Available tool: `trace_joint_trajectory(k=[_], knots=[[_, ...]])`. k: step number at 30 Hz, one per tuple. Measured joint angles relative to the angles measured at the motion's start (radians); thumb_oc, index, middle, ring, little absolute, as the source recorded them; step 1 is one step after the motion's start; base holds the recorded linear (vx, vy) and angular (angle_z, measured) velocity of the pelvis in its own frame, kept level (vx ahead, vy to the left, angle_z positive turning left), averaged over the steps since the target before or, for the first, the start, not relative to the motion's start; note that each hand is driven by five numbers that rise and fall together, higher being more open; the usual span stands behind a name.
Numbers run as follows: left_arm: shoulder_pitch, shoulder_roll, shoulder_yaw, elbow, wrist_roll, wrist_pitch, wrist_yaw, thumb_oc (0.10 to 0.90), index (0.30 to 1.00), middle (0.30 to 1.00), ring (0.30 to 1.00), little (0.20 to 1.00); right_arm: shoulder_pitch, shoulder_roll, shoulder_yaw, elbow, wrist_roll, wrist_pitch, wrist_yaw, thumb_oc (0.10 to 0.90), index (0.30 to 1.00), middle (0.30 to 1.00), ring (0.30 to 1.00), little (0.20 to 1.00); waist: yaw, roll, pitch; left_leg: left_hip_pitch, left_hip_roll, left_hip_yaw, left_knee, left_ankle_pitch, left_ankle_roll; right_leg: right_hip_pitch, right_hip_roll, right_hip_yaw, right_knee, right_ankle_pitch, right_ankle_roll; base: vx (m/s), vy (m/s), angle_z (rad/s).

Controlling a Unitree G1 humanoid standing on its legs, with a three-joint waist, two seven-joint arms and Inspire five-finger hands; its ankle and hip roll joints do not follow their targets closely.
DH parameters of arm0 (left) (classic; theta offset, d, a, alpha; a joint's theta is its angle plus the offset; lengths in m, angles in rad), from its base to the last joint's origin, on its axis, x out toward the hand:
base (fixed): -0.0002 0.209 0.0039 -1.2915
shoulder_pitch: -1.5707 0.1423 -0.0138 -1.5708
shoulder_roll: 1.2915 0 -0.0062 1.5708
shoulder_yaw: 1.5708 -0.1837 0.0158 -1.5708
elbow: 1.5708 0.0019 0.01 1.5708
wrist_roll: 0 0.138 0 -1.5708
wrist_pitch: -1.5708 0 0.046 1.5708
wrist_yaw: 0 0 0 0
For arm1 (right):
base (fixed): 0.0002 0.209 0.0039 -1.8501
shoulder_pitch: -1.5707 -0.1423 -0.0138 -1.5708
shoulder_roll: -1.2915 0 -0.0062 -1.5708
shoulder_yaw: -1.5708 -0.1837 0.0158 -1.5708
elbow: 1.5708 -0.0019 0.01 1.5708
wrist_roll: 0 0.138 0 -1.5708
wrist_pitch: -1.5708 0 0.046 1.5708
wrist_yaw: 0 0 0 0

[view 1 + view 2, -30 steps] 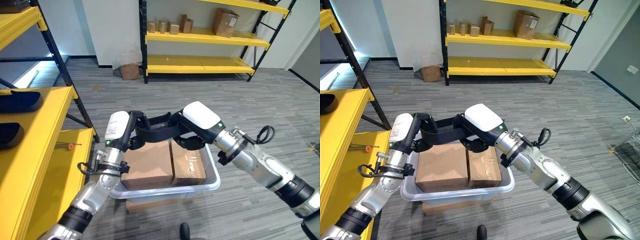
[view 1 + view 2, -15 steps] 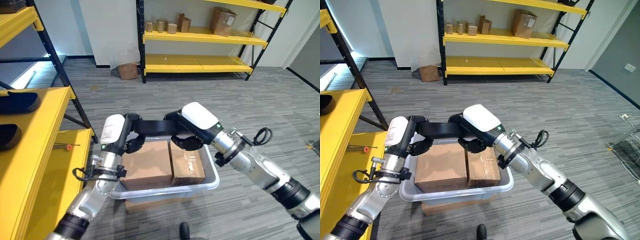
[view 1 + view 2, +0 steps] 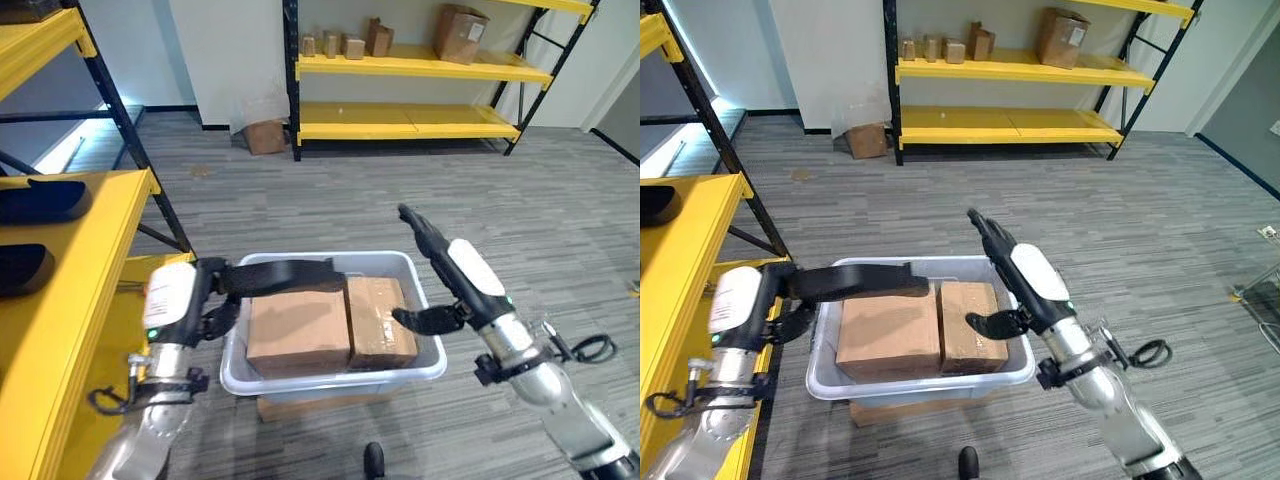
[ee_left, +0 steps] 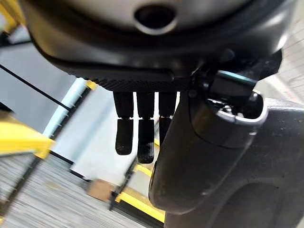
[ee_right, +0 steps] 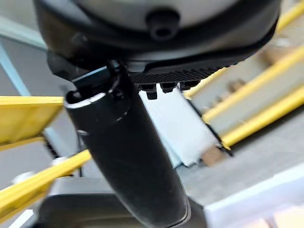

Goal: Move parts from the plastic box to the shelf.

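Observation:
A grey plastic box (image 3: 330, 376) sits on the floor before me with two cardboard cartons in it, a larger one (image 3: 297, 330) on the left and a smaller one (image 3: 380, 320) on the right. My left hand (image 3: 172, 300) is at the box's left side, closed, with straight fingers (image 3: 285, 275) reaching across the larger carton's far edge. My right hand (image 3: 468, 275) hovers at the box's right side, open, fingers pointing away. Its thumb (image 3: 425, 319) reaches in beside the smaller carton. In the left wrist view the fingers (image 4: 137, 135) are straight.
A yellow shelf (image 3: 75, 300) stands close on my left with dark parts (image 3: 40, 200) on it. A flat piece of cardboard (image 3: 300, 408) lies under the plastic box. A far yellow rack (image 3: 400, 65) holds several cartons, with a carton (image 3: 263, 135) on the floor beside it.
Both hands, joined over the box's far edge before, have come apart. The right hand has drawn back to the box's right side and the left hand has shifted left. The camera has also shifted.

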Motion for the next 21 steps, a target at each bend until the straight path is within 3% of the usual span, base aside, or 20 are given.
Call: trace_joint_trajectory(k=[12,19,21], knots=[[0.06,0.002,0.0,-0.001,0.049,-0.008,0.0,0.4,0.3,0.3,0.3,0.3,-0.027,0.023,-0.001,0.0,0.012,-0.001,0.001,0.9,1.0,1.0,1.0,1.0,0.052,-0.002,0.001,-0.008,-0.037,-0.011,0.003,0.003,0.013,-0.003,-0.026,-0.001,0.001,0.005,0.016,-0.07,0.08,0.03],[0.054,0.02,-0.001,-0.004,0.095,-0.034,0.0,0.4,0.3,0.3,0.3,0.3,-0.021,0.072,0.0,0.001,0.011,-0.001,0.002,0.9,1.0,1.0,1.0,1.0,0.077,-0.013,0.006,-0.031,-0.105,-0.022,0.039,-0.008,0.052,-0.002,-0.1,-0.001,0.001,0.011,0.052,-0.08,0.122,0.08],[0.054,0.06,-0.001,-0.01,0.122,-0.041,0.002,0.4,0.3,0.3,0.3,0.3,-0.02,0.109,0.0,0.011,0.01,0.0,0.001,0.9,1.0,1.0,1.0,1.0,0.082,-0.03,0.013,-0.032,-0.136,-0.028,0.042,-0.008,0.08,-0.002,-0.133,-0.002,0.011,0.01,0.064,-0.11,0.125,0.15]])
